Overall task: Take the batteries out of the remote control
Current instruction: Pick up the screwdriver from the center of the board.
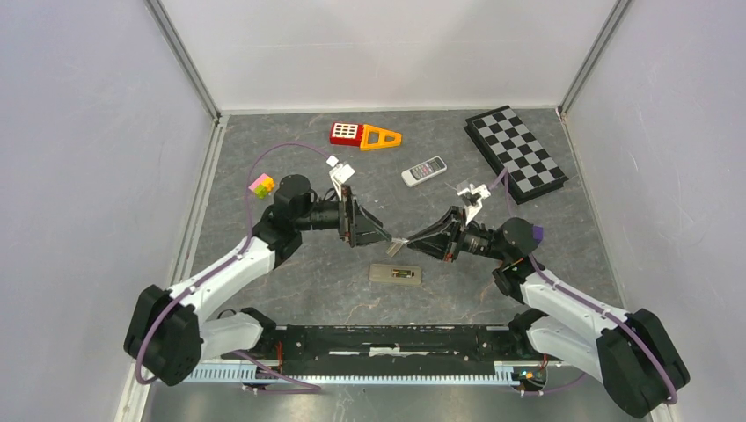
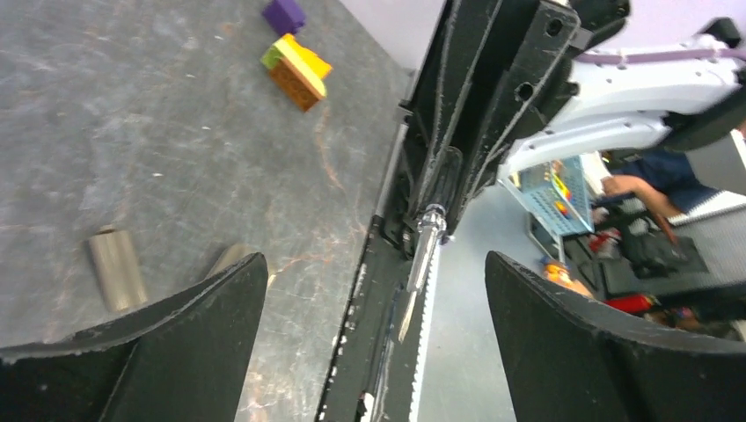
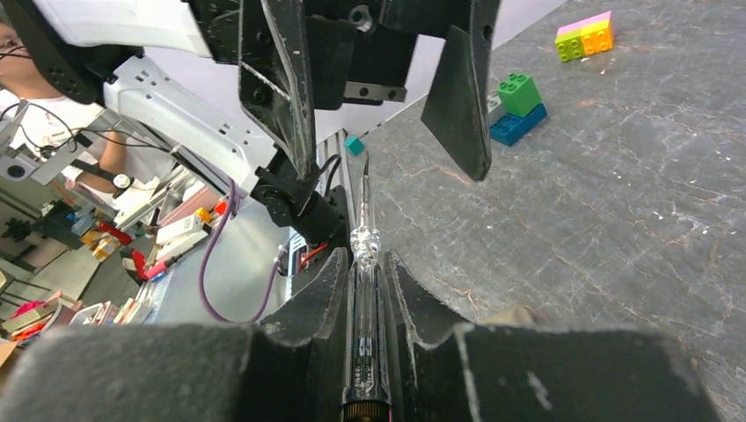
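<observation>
A dark remote (image 1: 395, 274) lies face down near the table's front with its battery bay open; I cannot tell what is in it. Its flat grey battery cover and the end of the remote lie on the table in the left wrist view, the remote half hidden behind my finger. My right gripper (image 3: 365, 258) (image 1: 415, 245) is shut on a thin clear pen-like stick (image 3: 366, 236), held above the table. Its tip (image 2: 420, 255) points between the jaws of my left gripper (image 2: 374, 259) (image 1: 387, 236), which is open, empty and facing the right one.
A second, light remote (image 1: 424, 170) lies farther back. A checkerboard (image 1: 515, 153) is at the back right, and red and orange toy pieces (image 1: 364, 135) at the back. Toy bricks (image 1: 261, 185) lie by the left arm and others (image 2: 297, 70) near the right arm.
</observation>
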Robot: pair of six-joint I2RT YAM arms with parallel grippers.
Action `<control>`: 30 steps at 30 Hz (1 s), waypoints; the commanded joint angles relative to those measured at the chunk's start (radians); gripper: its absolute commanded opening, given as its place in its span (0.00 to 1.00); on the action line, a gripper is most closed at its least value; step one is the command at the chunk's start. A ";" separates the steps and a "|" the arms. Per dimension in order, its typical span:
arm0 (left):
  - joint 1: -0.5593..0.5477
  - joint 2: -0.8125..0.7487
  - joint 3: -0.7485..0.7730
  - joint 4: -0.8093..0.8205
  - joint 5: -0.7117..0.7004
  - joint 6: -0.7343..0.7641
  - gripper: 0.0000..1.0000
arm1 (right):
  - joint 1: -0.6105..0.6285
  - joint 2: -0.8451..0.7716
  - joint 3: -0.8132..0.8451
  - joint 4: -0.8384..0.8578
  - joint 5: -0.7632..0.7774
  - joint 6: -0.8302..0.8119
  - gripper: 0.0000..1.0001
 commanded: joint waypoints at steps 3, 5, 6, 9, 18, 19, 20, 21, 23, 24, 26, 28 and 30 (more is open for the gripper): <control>0.052 -0.119 0.051 -0.259 -0.208 0.203 1.00 | 0.003 -0.014 0.094 -0.306 0.117 -0.165 0.00; 0.063 -0.136 0.042 -0.284 -0.265 0.206 1.00 | 0.003 -0.008 0.163 -0.583 0.214 -0.289 0.00; 0.069 -0.142 0.040 -0.296 -0.289 0.201 1.00 | 0.003 -0.007 0.186 -0.648 0.247 -0.339 0.00; 0.085 -0.164 0.023 -0.299 -0.375 0.165 1.00 | 0.003 -0.018 0.188 -0.680 0.266 -0.334 0.00; 0.105 -0.255 -0.022 -0.353 -0.674 0.079 1.00 | 0.005 0.016 0.269 -0.930 0.368 -0.233 0.00; 0.107 -0.257 -0.032 -0.354 -0.679 0.077 1.00 | 0.006 0.009 0.270 -0.945 0.376 -0.229 0.00; 0.107 -0.257 -0.040 -0.355 -0.666 0.083 1.00 | 0.010 0.002 0.273 -0.959 0.383 -0.230 0.00; 0.108 -0.256 -0.048 -0.353 -0.634 0.098 1.00 | 0.014 -0.006 0.276 -0.978 0.385 -0.239 0.00; 0.108 -0.248 -0.071 -0.342 -0.580 0.110 1.00 | 0.023 -0.020 0.289 -1.025 0.385 -0.263 0.00; 0.107 -0.242 -0.078 -0.336 -0.559 0.107 1.00 | 0.030 -0.029 0.292 -1.036 0.366 -0.293 0.00; 0.107 -0.226 -0.091 -0.330 -0.530 0.096 1.00 | 0.036 -0.053 0.282 -1.036 0.251 -0.405 0.00; 0.107 -0.210 -0.094 -0.319 -0.507 0.082 1.00 | 0.035 -0.091 0.270 -1.037 0.129 -0.488 0.00; 0.107 -0.203 -0.103 -0.280 -0.482 0.066 1.00 | 0.035 -0.137 0.267 -1.036 0.044 -0.538 0.00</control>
